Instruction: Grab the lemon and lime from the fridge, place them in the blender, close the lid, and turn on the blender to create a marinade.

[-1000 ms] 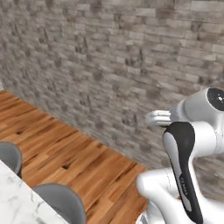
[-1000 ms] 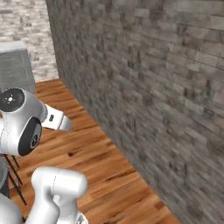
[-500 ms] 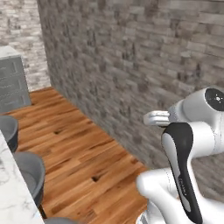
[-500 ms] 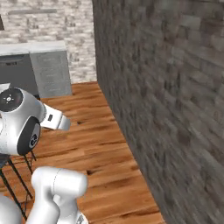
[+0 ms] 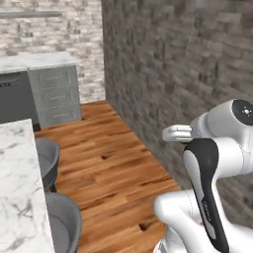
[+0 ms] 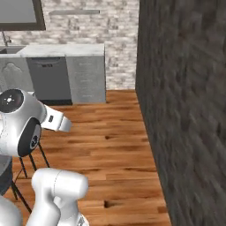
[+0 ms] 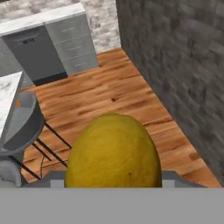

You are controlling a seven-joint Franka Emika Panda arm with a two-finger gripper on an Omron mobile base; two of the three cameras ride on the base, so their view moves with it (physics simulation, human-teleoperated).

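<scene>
Yellow lemon (image 7: 113, 151) in the claw, wood floor (image 7: 105, 98) beyond.

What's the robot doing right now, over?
Gripper shut on the lemon. Facing wood floor beside the dark brick wall, grey cabinets ahead. Stools by the marble counter, off to one side.

The lemon (image 7: 113, 151) sits right up close and hides the fingers; its bottom is cut off. The stool (image 7: 19, 124) runs off the left edge.
</scene>
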